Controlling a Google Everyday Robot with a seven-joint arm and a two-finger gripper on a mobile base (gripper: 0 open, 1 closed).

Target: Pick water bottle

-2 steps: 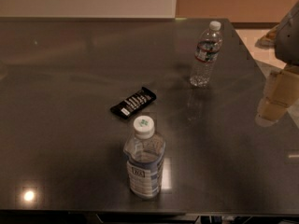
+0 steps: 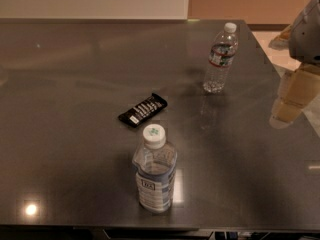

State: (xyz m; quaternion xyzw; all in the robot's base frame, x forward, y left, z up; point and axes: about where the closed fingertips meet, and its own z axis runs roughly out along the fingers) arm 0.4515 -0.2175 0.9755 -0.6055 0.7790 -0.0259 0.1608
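Standing upright in the 1 o'clock sector of the dark table (image 2: 75, 84), the water bottle (image 2: 220, 59) has its long axis vertical, white cap uppermost. The gripper (image 2: 294, 95) hangs at the view's 3 o'clock edge, apart from the bottle, which lies toward its 10 o'clock. The gripper is spread fully open. The squat blue-labelled bottle (image 2: 155, 176) stands near 6 o'clock, off that line.

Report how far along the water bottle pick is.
Done: nothing yet; the water bottle stands upright on the table, untouched. In hand: the tool hangs at the right edge of the view, to the right of the bottle and apart from it. Left: reaching the bottle, gripping it and lifting it off the table.
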